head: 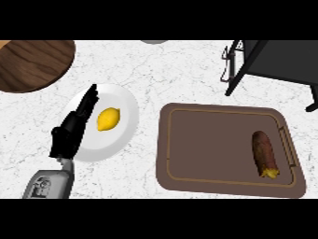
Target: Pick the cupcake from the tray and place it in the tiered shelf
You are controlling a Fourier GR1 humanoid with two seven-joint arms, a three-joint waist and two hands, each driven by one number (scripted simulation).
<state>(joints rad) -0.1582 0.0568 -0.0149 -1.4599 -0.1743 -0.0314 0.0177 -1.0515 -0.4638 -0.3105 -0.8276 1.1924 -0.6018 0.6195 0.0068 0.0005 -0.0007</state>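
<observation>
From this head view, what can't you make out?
- Right robot hand: not in the head view at all.
- Tiered shelf: cut off by the top and right edges; its tiers can't be made out.
- Plate: left part hidden by the left robot hand.
- Brown item on the tray: elongated; can't confirm it is a cupcake.
- Grey object: cut off by the top edge.

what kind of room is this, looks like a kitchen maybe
Most likely a kitchen counter. A white marbled worktop holds a white plate with a lemon on it, a brown tray carrying a brown piece of food, and a black tiered shelf at the back right.
</observation>
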